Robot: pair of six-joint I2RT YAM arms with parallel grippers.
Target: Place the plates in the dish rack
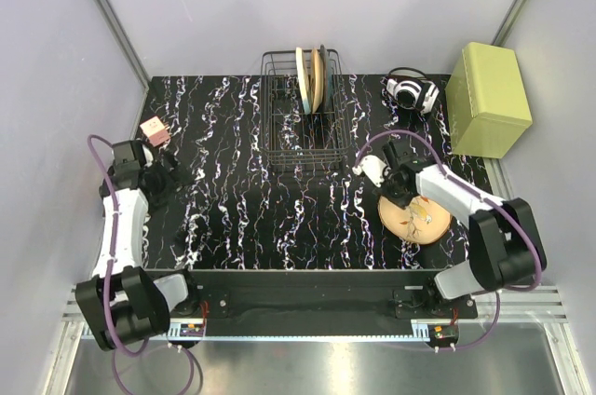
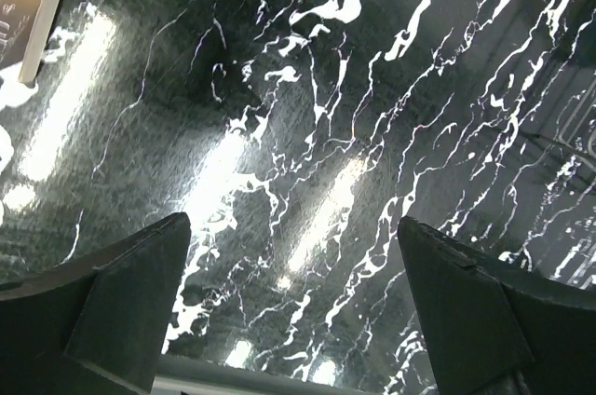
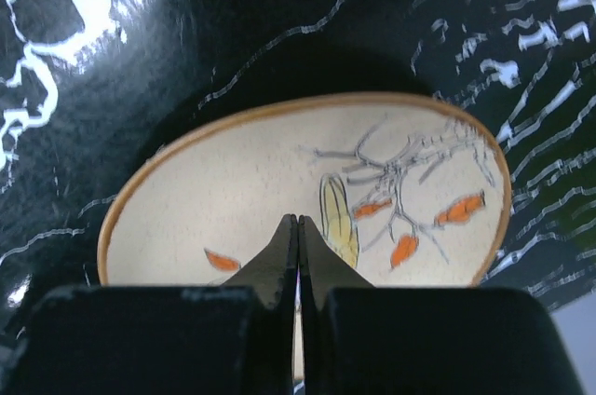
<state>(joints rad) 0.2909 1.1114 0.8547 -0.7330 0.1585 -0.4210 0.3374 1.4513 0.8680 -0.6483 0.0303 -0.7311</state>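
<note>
An orange-rimmed cream plate with a branch and orange leaves (image 1: 421, 221) lies flat on the black marbled table at the front right. It fills the right wrist view (image 3: 214, 199). My right gripper (image 1: 399, 192) hovers over the plate's far-left edge; its jaws (image 3: 298, 220) are shut tip to tip with nothing between them. The black wire dish rack (image 1: 300, 139) stands at the back centre. Three plates stand upright in its far slots: one cream (image 1: 301, 78), one orange (image 1: 316, 78), one dark teal (image 1: 325, 76). My left gripper (image 1: 168, 176) is open and empty over bare table at the left (image 2: 293, 274).
A yellow-green box (image 1: 487, 100) stands at the back right, with a black-and-white headset-like object (image 1: 411, 92) beside it. A pink block (image 1: 155, 131) sits at the far left.
</note>
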